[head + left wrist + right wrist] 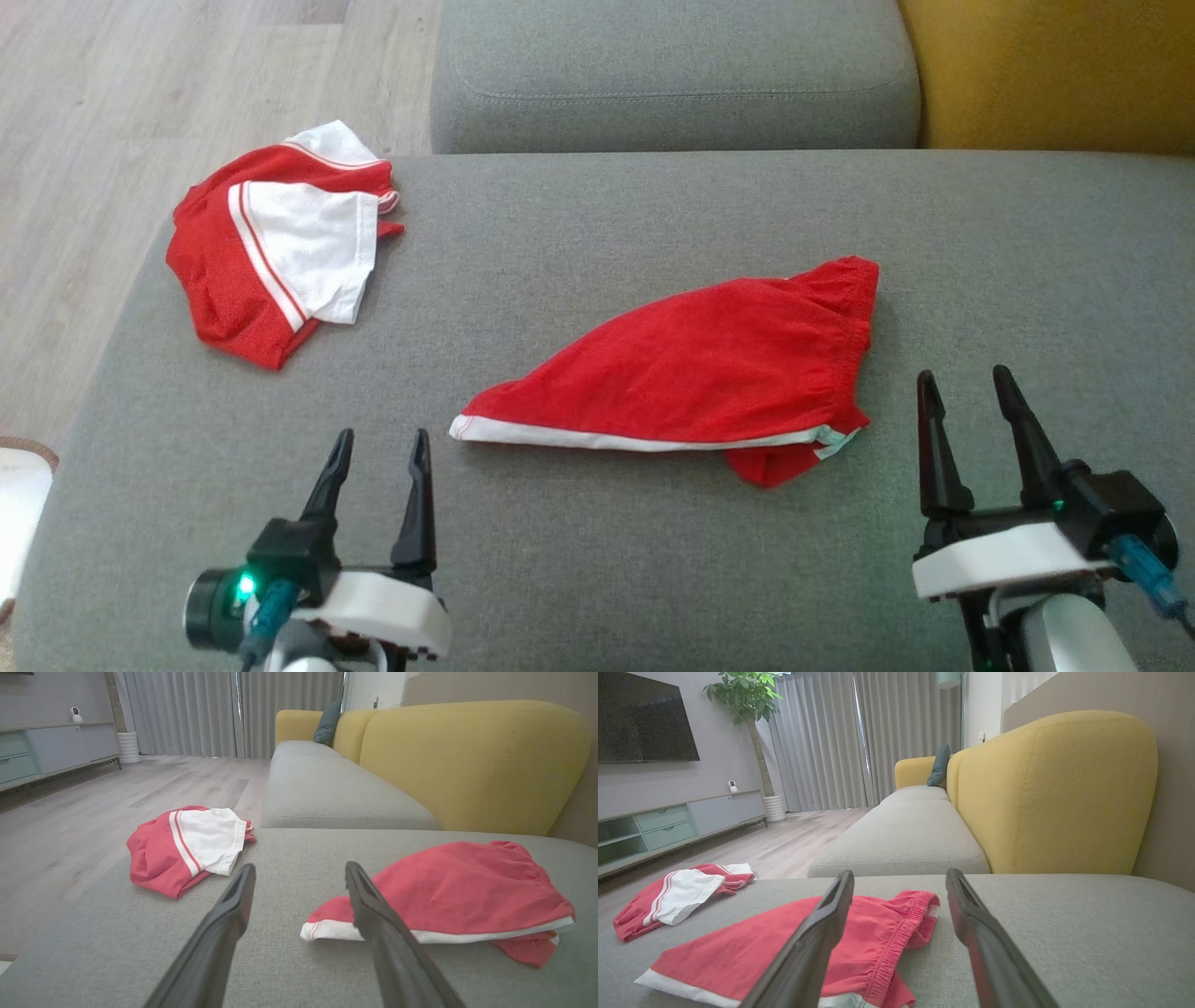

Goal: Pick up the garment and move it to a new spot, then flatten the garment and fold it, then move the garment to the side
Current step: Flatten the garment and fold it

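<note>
Item: jersey (271, 247), red, white sleeve uppermost. Folded bundle at far-left corner of sofa seat (607, 560), close to edge. Bundle compact, no marked long axis. Lies far and left of left gripper (383, 437), well apart; left arm nearer. Right gripper (964, 375) just right of red shorts (709, 364). Both grippers released, empty. Jersey front hidden inside fold.

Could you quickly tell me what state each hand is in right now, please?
Left hand: open, holding nothing.
Right hand: open, holding nothing.

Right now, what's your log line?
jersey: folded, left on cushion | red shorts: middle | left gripper: open, empty | right gripper: open, empty
</note>
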Robot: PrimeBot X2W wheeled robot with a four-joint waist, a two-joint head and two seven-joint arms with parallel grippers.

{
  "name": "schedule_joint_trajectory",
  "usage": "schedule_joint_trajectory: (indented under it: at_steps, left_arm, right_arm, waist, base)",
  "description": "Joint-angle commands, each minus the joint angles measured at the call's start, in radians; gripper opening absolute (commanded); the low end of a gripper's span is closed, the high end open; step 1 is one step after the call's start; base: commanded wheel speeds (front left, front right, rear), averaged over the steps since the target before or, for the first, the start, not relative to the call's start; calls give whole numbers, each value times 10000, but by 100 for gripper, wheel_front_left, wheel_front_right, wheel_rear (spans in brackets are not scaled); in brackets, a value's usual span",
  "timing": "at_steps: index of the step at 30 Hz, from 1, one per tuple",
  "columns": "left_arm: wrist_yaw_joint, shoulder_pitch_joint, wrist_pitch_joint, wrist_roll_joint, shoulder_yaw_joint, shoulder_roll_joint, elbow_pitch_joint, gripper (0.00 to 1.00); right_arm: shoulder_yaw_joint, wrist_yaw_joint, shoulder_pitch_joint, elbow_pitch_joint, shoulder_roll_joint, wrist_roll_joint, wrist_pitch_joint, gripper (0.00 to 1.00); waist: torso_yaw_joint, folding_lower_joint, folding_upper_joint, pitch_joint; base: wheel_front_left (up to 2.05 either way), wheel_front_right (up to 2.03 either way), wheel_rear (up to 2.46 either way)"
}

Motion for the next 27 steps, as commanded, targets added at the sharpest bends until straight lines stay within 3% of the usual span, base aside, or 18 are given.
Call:
schedule_joint_trajectory:
  at_steps: [1, 17, 27]
  left_arm:
    - [-32, -353, -122, 20, 418, 1, -326, 100]
    - [-256, -341, -122, 372, 681, -170, -127, 100]
    - [-387, -499, -122, 475, 588, -271, -114, 100]
  right_arm:
    - [262, 75, -297, -313, -49, 89, -111, 100]
    - [243, 75, -319, -151, -49, 93, -111, 100]
    - [295, 75, -746, 1482, -49, -852, -111, 100]
  waist:
    - [-5, 0, 0, 6]
    - [5, 0, 0, 119]
    - [460, 0, 0, 771]
  base:
    - [0, 0, 0]
    - [0, 0, 0]
    - [0, 0, 0]
